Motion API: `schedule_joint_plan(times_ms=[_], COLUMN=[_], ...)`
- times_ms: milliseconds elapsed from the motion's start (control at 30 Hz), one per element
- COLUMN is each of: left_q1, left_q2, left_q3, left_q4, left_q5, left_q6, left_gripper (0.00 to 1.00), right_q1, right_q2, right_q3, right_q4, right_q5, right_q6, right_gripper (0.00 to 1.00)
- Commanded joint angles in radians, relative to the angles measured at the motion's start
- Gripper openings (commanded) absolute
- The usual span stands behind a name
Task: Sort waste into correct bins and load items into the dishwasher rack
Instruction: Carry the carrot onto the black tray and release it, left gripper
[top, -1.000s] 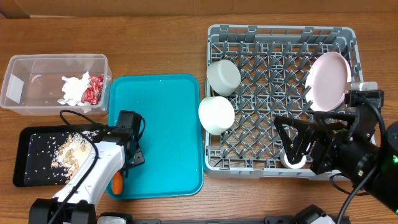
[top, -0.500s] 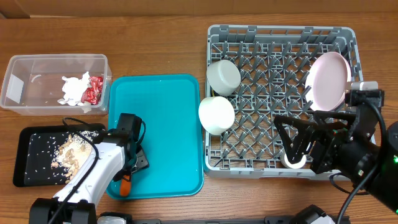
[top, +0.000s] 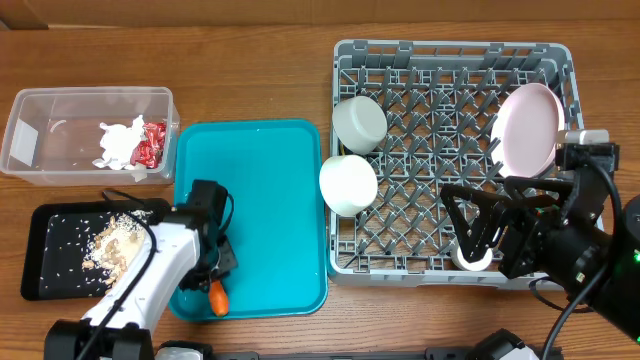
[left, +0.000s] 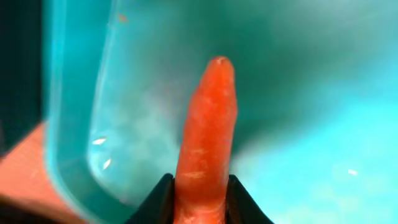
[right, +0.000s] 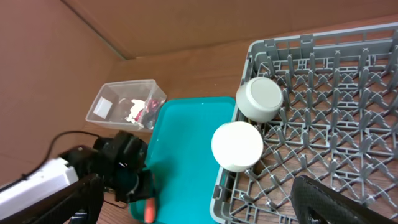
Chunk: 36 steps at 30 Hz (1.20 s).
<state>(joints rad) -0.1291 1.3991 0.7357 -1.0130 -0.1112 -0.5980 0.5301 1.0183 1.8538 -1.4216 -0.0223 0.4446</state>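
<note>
My left gripper (top: 213, 287) is shut on the small orange carrot (top: 217, 299) at the front left corner of the teal tray (top: 270, 200). In the left wrist view the carrot (left: 206, 137) sticks out from between the two black fingers (left: 155, 202), low over the tray's rim. The clear tub (top: 55, 130) holds the white napkin (top: 120, 143) and red wrapper (top: 151, 146). Food scraps (top: 110, 245) lie in the black tray (top: 40, 275). Two bowls (top: 359, 122) (top: 348, 184) and the pink plate (top: 528, 127) sit in the grey rack (top: 450, 55). My right gripper (top: 482, 238) hangs open over the rack's front right.
The teal tray lies between the two bins on the left and the rack on the right. A small white round thing (top: 472, 259) sits in the rack's front row under my right gripper. Black cables trail near my left arm (top: 140, 290).
My left gripper has shut on the carrot, and the carrot has shifted a little to the right along the tray's front edge. The right arm has not moved.
</note>
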Motion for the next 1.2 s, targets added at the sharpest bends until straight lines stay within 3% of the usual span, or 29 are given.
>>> schedule_joint_plan(times_ms=[0, 167, 300, 533, 700, 1000, 1033, 1133, 1167], left_q1=[0.0, 0.038, 0.159, 0.523, 0.718, 0.79, 0.79, 0.791, 0.792], left_q2=[0.003, 0.003, 0.003, 0.01, 0.027, 0.167, 0.184, 0.221, 0.223], left_q3=[0.126, 0.265, 0.311, 0.309, 0.308, 0.232, 0.228, 0.228, 0.228], left_q4=[-0.044, -0.117, -0.092, 0.06, 0.146, 0.313, 0.324, 0.332, 0.331], left_q5=[-0.047, -0.13, -0.172, -0.074, 0.011, 0.161, 0.177, 0.218, 0.228], left_q6=[0.01, 0.022, 0.009, -0.009, -0.027, -0.144, -0.155, -0.2, -0.199], left_gripper=[0.12, 0.12, 0.14, 0.08, 0.13, 0.15, 0.18, 0.43, 0.44], right_q1=[-0.004, -0.004, -0.004, -0.004, -0.004, -0.004, -0.004, -0.004, -0.004], right_q2=[-0.002, -0.002, -0.002, -0.002, -0.002, -0.002, -0.002, -0.002, -0.002], right_q3=[0.019, 0.019, 0.019, 0.019, 0.019, 0.019, 0.019, 0.019, 0.019], right_q4=[0.006, 0.006, 0.006, 0.006, 0.005, -0.003, -0.005, -0.006, -0.005], right_q5=[0.002, 0.002, 0.002, 0.002, 0.001, 0.001, 0.001, -0.003, -0.003], right_q6=[0.005, 0.005, 0.005, 0.005, 0.005, 0.005, 0.005, 0.005, 0.005], right_gripper=[1.0, 1.0, 1.0, 1.0, 1.0, 1.0, 1.0, 1.0, 1.0])
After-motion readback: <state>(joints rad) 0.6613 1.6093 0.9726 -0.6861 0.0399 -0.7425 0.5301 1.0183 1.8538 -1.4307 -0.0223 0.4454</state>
